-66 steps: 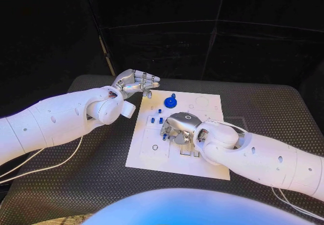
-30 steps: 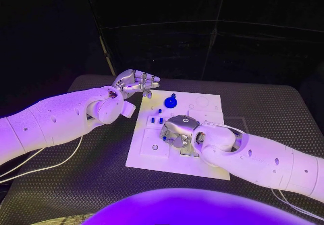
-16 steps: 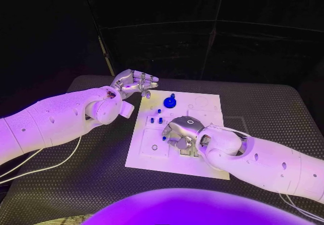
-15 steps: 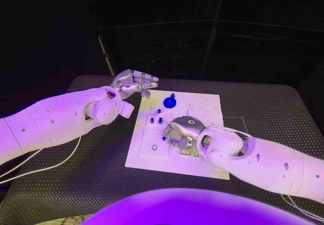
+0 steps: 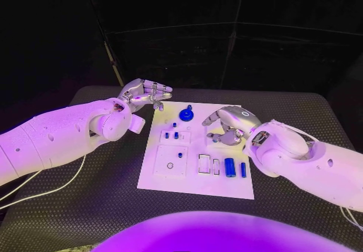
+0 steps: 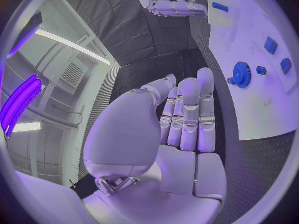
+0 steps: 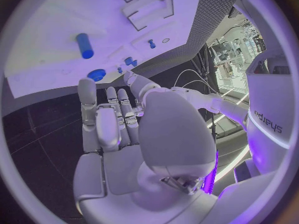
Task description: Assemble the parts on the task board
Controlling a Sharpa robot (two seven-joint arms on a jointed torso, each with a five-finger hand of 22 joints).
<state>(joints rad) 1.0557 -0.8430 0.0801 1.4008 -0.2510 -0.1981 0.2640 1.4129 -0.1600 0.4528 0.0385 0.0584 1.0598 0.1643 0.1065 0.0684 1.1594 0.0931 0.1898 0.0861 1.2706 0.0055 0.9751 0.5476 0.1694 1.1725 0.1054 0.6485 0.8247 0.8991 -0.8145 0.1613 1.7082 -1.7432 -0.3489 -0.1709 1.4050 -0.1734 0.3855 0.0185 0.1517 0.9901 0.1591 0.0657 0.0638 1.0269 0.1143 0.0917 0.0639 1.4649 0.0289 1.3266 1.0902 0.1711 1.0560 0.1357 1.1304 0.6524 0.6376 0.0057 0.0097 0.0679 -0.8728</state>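
Head view shows the white task board [image 5: 168,177] lying flat in the middle of the black worktop [image 5: 91,210], with both hands raised above its far half. The left hand [image 5: 143,93] hangs over the board's far left corner, its fingers [image 5: 157,90] curled inward with nothing visible between them. The right hand [image 5: 229,125] sits above the far right part of the board, fingers bent and slightly apart, holding nothing that can be seen. A blue gear [image 5: 186,113] stands on the board between the two hands, nearer the left one. Two small blue pegs [image 5: 171,135] stand in the board near its middle left, and one tiny blue part [image 5: 180,155] sits in a square recess. Nearer the robot, a blue cylinder [image 5: 229,167] and a thinner blue pin [image 5: 243,169] lie side by side to the right of two empty slots.
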